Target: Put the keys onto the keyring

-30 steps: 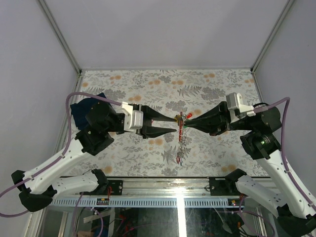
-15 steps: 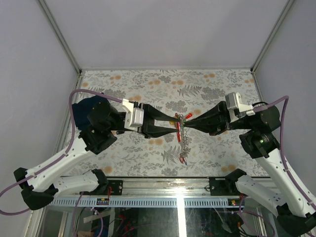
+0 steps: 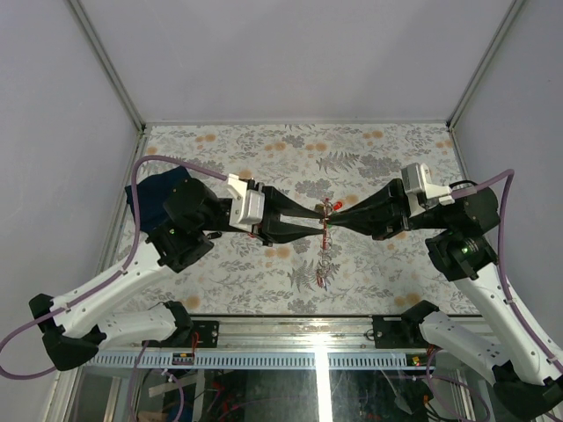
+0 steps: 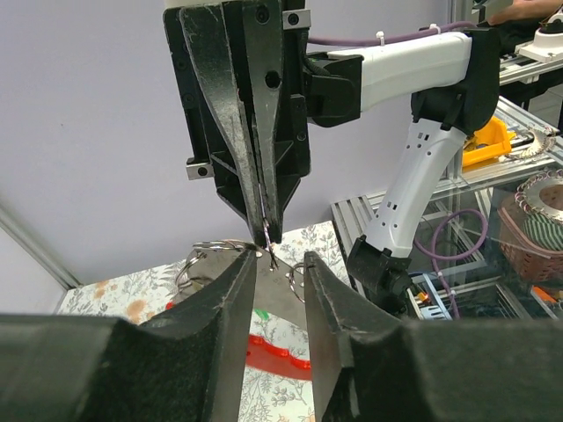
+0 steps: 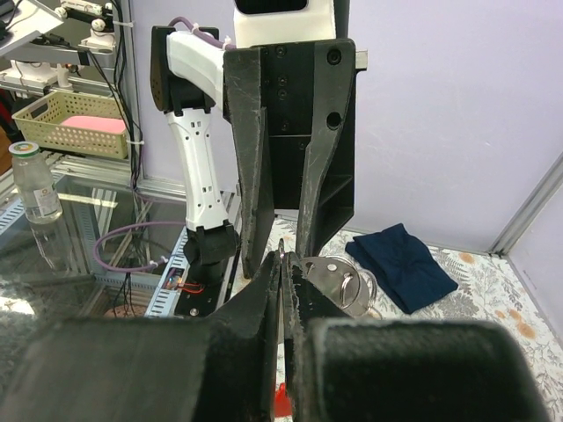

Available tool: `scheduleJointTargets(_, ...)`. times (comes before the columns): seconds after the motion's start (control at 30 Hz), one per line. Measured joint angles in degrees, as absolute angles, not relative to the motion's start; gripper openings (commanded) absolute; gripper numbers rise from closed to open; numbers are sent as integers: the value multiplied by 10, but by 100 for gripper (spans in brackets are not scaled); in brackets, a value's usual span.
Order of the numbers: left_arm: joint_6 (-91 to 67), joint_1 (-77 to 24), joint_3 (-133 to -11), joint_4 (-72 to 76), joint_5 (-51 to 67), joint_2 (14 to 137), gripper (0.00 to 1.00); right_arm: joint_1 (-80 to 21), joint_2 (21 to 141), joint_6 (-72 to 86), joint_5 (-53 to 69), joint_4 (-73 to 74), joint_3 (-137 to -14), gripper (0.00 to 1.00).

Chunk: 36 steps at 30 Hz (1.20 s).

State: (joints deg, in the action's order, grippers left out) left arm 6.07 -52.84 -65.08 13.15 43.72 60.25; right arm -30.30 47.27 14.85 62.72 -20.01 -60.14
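Observation:
The keyring hangs in the air between both grippers over the middle of the table. My right gripper (image 3: 334, 219) (image 5: 283, 260) is shut on its thin metal ring (image 4: 266, 234). My left gripper (image 3: 311, 224) (image 4: 281, 264) faces it, jaws still open and closing toward the flat grey fob (image 4: 280, 294), which spans the gap between the fingers. More rings (image 5: 352, 286) hang from the fob. The red strap (image 4: 286, 359) curves below it. A small string of metal pieces (image 3: 323, 264), probably the keys, dangles under the grippers; a green tag (image 4: 260, 313) peeks out beneath the fob.
A folded dark blue cloth (image 3: 148, 195) (image 5: 403, 264) lies at the table's left edge behind the left arm. The flowered tabletop (image 3: 369, 149) is fenced by grey walls. Both arm bases stand at the near edge.
My left gripper has moved right toward the right gripper and its jaws have narrowed slightly. The dangling string has swung. The right gripper has stayed in place.

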Motion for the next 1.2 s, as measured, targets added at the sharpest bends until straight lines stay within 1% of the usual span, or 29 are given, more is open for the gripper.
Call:
scheduleJointTargets(0.27,58,-530,-662,132,437,608,18,-303,474,150,632,-201,-601,0)
scheduleJointTargets(0.33,57,-530,-663,132,437,609,12,-303,474,150,633,-201,-601,0)
scheduleJointTargets(0.4,57,-530,-667,131,437,609,3,-303,474,150,637,-202,-601,0)
scheduleJointTargets(0.43,57,-530,-668,131,437,610,0,-303,474,151,638,-202,-601,0)
scheduleJointTargets(0.7,58,-532,-682,112,437,615,0,-303,472,150,640,-204,-601,0)
scheduleJointTargets(0.73,60,-533,-686,106,437,615,0,-303,472,149,640,-204,-601,2)
scheduleJointTargets(0.87,74,-533,-688,87,435,613,0,-303,467,135,637,-183,-602,22)
scheduleJointTargets(1.0,90,-533,-688,58,433,610,0,-303,455,108,620,-148,-606,34)
scheduleJointTargets(1.07,100,-533,-688,41,433,609,0,-303,446,86,609,-121,-615,37)
scheduleJointTargets(1.2,121,-534,-703,-4,429,609,0,-303,435,30,593,-43,-640,37)
